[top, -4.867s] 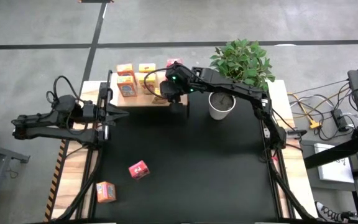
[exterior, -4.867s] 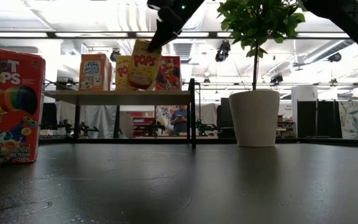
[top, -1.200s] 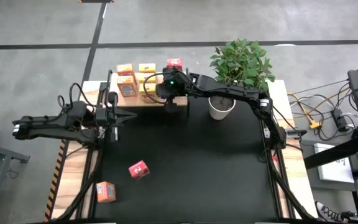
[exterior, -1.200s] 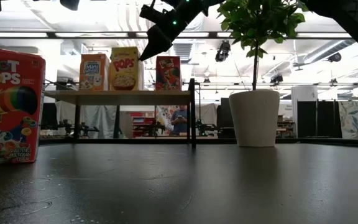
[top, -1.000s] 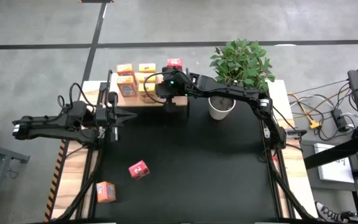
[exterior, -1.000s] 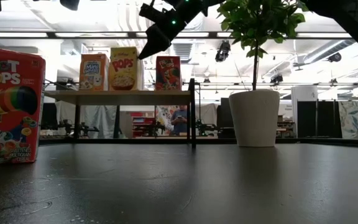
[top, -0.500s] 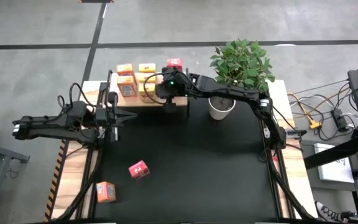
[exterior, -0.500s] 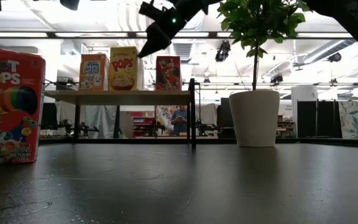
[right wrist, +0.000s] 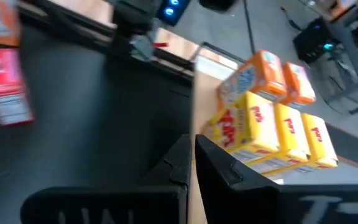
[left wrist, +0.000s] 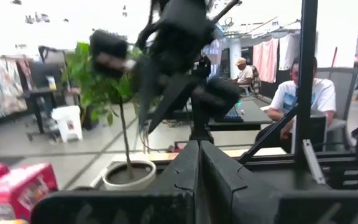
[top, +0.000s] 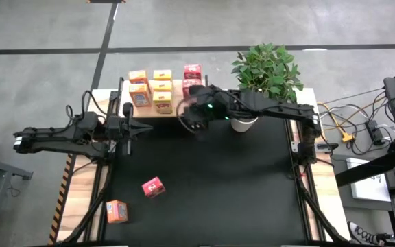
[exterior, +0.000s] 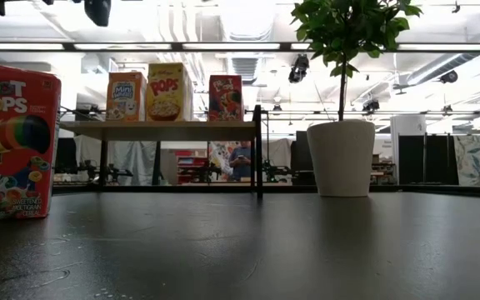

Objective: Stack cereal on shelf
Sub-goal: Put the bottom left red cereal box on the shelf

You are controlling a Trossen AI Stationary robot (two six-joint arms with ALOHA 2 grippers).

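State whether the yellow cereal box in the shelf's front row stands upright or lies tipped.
Upright: in the low view the yellow box stands on end on the shelf, its front squarely facing out.

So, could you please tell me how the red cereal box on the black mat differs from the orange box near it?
The red cereal box lies farther from the table's front edge, nearer the mat's middle; the orange cereal box sits closer to the front-left corner. The red one is turned at a stronger angle than the orange one. Both are small, off the shelf, and untouched by either claw.
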